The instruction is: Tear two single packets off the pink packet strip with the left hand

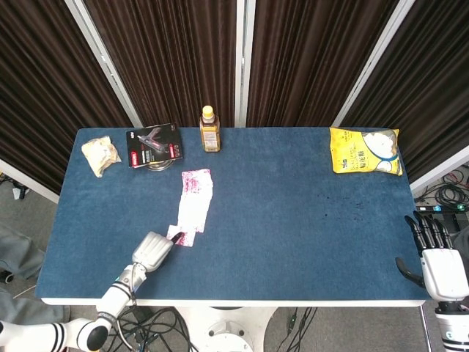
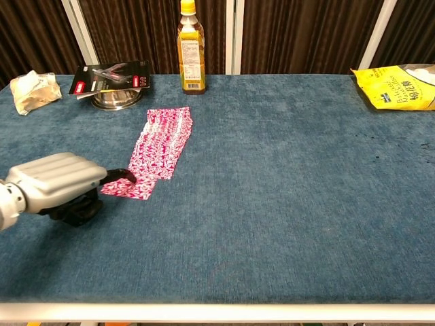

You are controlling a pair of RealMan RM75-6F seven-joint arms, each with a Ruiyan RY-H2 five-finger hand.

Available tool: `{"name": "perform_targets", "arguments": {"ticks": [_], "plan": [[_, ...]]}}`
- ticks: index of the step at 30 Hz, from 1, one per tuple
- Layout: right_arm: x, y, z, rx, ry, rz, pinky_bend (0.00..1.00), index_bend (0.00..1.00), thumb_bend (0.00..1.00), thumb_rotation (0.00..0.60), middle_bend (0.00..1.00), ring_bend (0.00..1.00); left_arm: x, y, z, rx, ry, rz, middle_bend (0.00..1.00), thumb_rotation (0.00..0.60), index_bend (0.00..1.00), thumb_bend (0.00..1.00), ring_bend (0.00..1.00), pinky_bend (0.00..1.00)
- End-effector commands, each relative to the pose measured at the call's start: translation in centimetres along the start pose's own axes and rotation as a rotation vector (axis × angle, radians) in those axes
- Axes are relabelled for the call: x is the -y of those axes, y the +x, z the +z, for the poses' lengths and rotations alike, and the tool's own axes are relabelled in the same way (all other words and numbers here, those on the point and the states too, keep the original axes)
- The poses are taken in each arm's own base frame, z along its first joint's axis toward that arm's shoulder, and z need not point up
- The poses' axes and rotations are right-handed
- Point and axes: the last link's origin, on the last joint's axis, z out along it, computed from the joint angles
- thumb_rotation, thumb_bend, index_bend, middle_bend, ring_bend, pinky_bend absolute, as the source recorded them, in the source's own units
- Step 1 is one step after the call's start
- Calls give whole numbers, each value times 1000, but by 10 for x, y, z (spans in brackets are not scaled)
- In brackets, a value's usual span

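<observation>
The pink packet strip [image 1: 195, 199] [image 2: 164, 141] lies flat on the blue table, left of centre. At its near end one pink packet [image 1: 181, 237] [image 2: 127, 187] sits skewed to the left of the strip's line. I cannot tell whether it still hangs on at a corner. My left hand [image 1: 151, 250] [image 2: 57, 185] presses a fingertip on top of that packet, low over the cloth near the front left. My right hand [image 1: 437, 265] hangs off the table's right front corner with fingers spread, holding nothing, and the chest view does not show it.
At the back stand a yellow-capped bottle [image 1: 210, 130] [image 2: 191, 47], a black carded package on a metal bowl [image 1: 153, 144] [image 2: 111, 77] and a wrapped bun [image 1: 100, 155] [image 2: 31, 91]. A yellow bag [image 1: 365, 150] [image 2: 398, 85] lies at the back right.
</observation>
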Motion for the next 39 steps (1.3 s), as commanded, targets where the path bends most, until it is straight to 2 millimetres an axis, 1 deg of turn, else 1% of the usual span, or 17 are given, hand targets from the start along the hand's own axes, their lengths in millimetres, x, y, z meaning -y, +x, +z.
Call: {"name": "perform_targets", "arguments": {"ticks": [1,9,12,14,17,19,21,24,27,29,34,39], "plan": [[1,-1,0,3,3,-2,0,0,205,600,0,0,8,-1,-7,8,20,-1,872,600,144,624,858,843],[5,-2,1,3,9,-5,0,0,205,600,0,0,35,-6,-22,32,97,-6,877,600,144,638,858,843],[6,-2,2,5,9,-6,0,0,205,600,0,0,50,-5,-25,33,142,-3,878,600,144,639,858,843],[6,-2,2,7,9,-7,0,0,205,600,0,0,65,-4,-25,44,191,3,878,600,144,640,857,843],[6,-1,3,6,8,-6,0,0,205,600,0,0,82,2,-27,40,250,-6,877,600,146,639,857,843],[5,-1,3,3,4,-5,0,0,205,600,0,0,88,10,-29,13,271,-10,878,600,146,640,858,843],[5,0,3,0,2,-2,0,0,205,600,0,0,89,16,-29,-14,273,-15,878,600,146,640,858,843],[4,-1,3,1,2,2,0,0,205,600,0,0,82,24,-29,-51,240,-14,877,600,146,640,858,843],[4,-2,2,5,2,6,0,0,205,600,0,0,65,27,-28,-71,180,-32,878,600,146,640,857,843],[3,-3,2,6,1,7,0,0,205,600,0,0,50,28,-25,-82,131,-52,878,600,146,640,857,843],[0,-3,2,6,-6,9,0,0,205,600,0,0,18,27,-10,-93,33,-52,878,600,145,640,857,843],[-4,-4,2,13,-16,15,0,0,205,600,0,0,-1,27,8,-104,-5,-45,878,600,144,649,857,842]]}}
